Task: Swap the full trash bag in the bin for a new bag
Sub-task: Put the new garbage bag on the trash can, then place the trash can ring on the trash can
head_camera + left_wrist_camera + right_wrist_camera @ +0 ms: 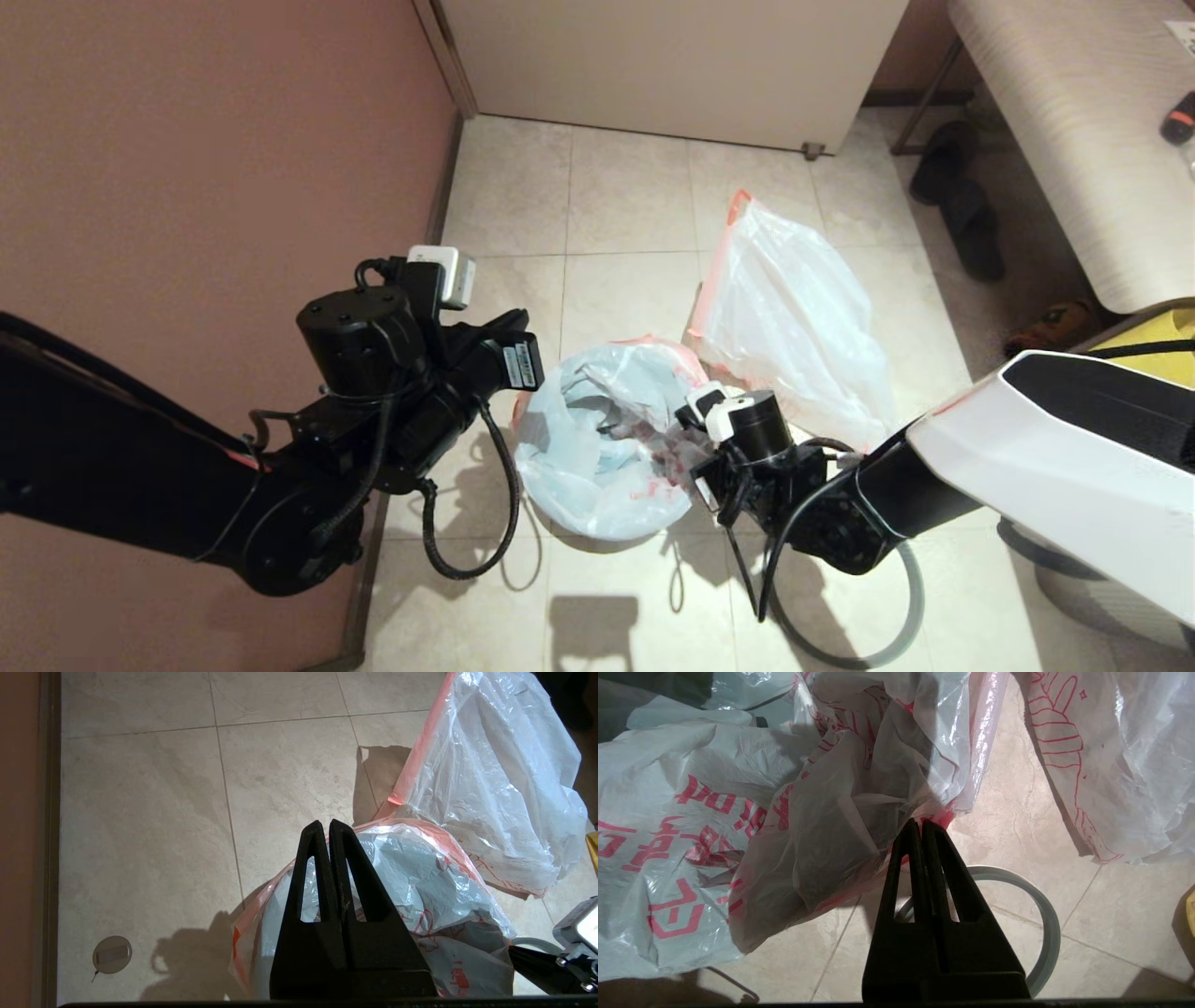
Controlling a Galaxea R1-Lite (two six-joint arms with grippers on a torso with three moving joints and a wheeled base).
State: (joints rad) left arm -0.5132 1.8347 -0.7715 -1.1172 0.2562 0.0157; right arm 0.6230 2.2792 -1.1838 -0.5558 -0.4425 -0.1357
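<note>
The new bag (pixel 597 448), thin, white, with red printed text, is draped over the bin and hides nearly all of it. My right gripper (pixel 693 455) (pixel 922 823) is at the bag's right edge, shut on its pink-red hem. At the bag's left edge, my left gripper (pixel 527 373) (pixel 325 823) is shut just above the hem, with nothing seen between its fingers. The full trash bag (pixel 794 317) (pixel 490 779) lies bulky on the tiles behind and to the right, with a red hand drawing on its side (pixel 1057 728). The bin's grey hoop (pixel 910 597) (pixel 1045 914) lies on the floor under my right arm.
A brown wall runs along the left, and a pale cabinet (pixel 672 65) stands at the back. At the right are a bench (pixel 1074 140), dark shoes (pixel 962 205) and a yellow bag (pixel 1162 331). A round drain cover (pixel 112 954) sits in the floor by the wall.
</note>
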